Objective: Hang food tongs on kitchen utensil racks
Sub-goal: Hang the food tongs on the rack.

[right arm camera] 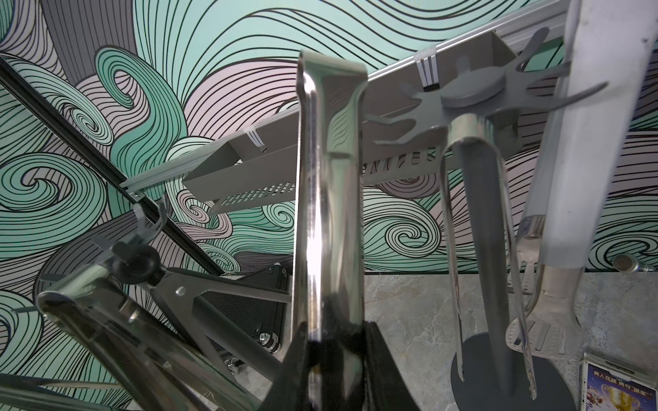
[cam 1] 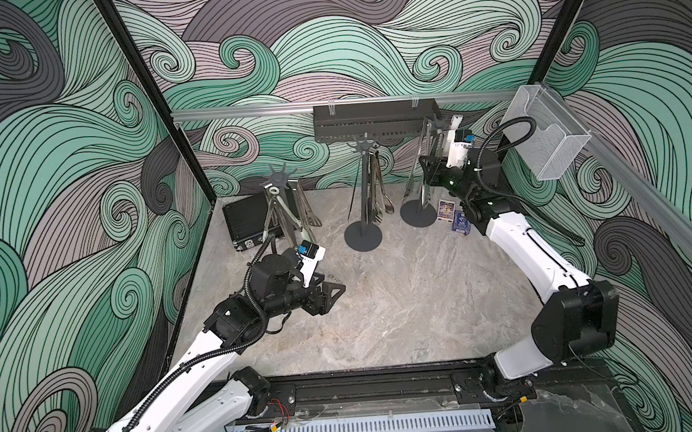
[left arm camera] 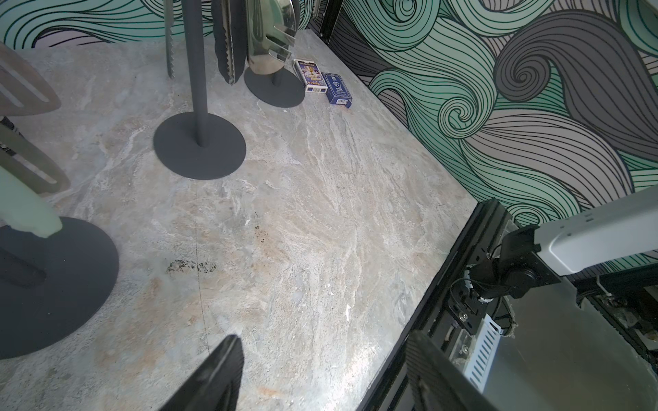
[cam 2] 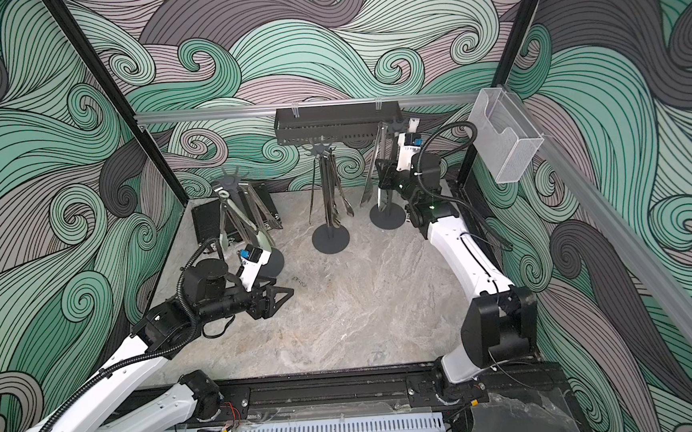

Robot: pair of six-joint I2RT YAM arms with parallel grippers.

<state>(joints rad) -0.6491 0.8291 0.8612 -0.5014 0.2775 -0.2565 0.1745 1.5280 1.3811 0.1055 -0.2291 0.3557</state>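
Three kitchen utensil racks stand at the back: the left rack [cam 1: 281, 175], the middle rack [cam 1: 366, 145] and the right rack [cam 1: 438, 122]. My right gripper [cam 1: 431, 174] is shut on a shiny steel pair of food tongs [right arm camera: 329, 213], held upright with the hinge end up. That end is beside the right rack's crown [right arm camera: 470, 92], apart from its prongs. A thin steel pair [right arm camera: 477, 185] and a white-handled pair [right arm camera: 584, 142] hang from that crown. More tongs hang on the left rack [cam 1: 278, 219] and the middle rack [cam 1: 376, 190]. My left gripper [left arm camera: 327, 377] hovers open and empty over the table.
A black slotted shelf [cam 1: 375, 119] hangs on the back rail just behind the right rack. A clear mesh basket [cam 1: 547, 136] is on the right rail. A black case [cam 1: 249, 228] lies behind the left rack. Two card boxes [left arm camera: 315, 76] [left arm camera: 336, 89] lie by the right rack's foot [left arm camera: 274, 89].
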